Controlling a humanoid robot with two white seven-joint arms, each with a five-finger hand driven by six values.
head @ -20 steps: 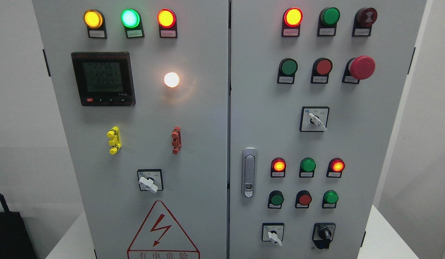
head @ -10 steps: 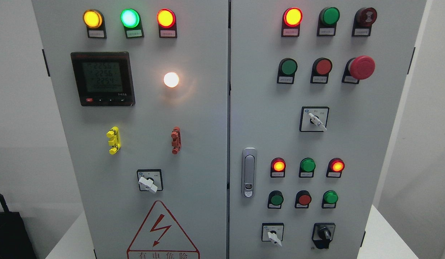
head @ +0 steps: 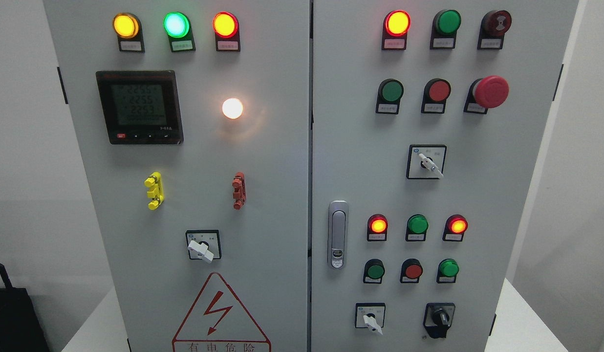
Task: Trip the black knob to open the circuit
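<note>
No hand shows, so its state cannot be told; the black knob (head: 440,319) sits at the lower right of the grey cabinet (head: 292,161), right of a white-handled switch (head: 370,319).

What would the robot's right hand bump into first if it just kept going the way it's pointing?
That cannot be judged: neither hand shows in the head view, so no pointing direction is visible. The black knob sits untouched at the lower right of the cabinet's right door.
</note>
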